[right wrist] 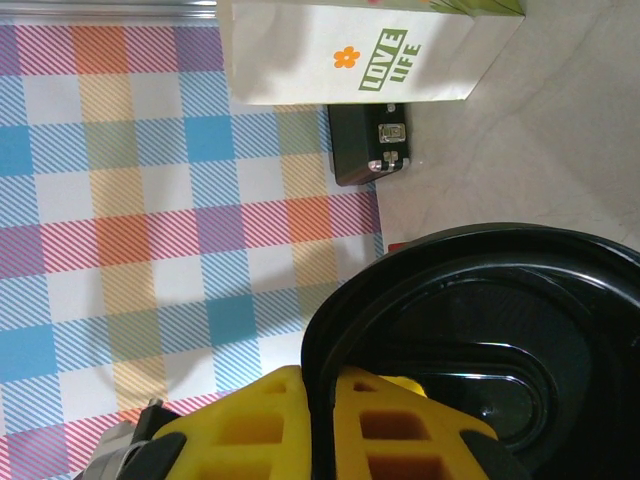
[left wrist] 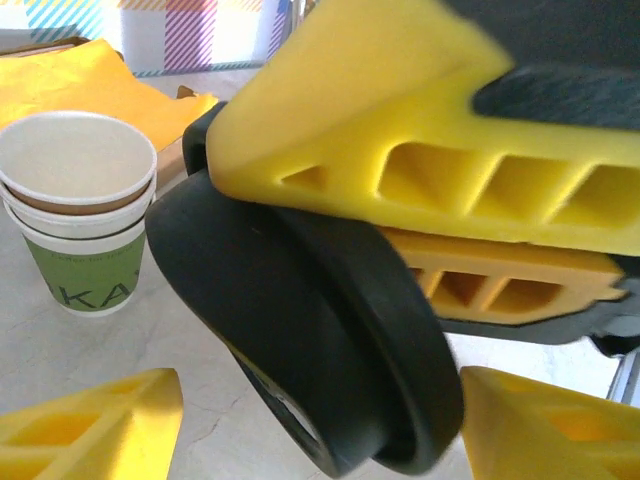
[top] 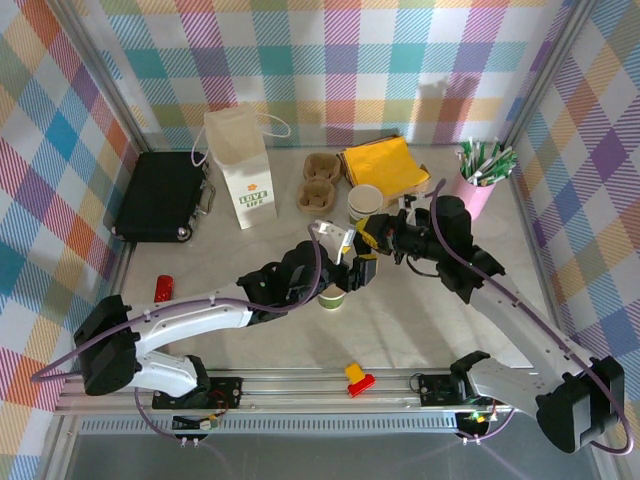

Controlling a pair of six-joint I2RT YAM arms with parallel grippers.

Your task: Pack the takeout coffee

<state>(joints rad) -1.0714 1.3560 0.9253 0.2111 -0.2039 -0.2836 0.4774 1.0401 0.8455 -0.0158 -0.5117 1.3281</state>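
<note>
Right gripper pinching the lid; coffee cup stands mid-table, open-topped.
Right fingers are clamped on the lid's rim, the lid tilted on edge just beyond the cup. Left gripper sits close over the cup, fingers spread wide; cannot tell if they touch it. Stack of lidless cups behind, paper bag farther left.

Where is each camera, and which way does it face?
Top external: above and behind the bases, looking down on the table; left arm, right arm show.
Left wrist: faces the black lid and stacked cups; own fingers at bottom corners.
Right wrist: faces the white bag; own tool grips the lid.
Both wrists share the lid.
</note>
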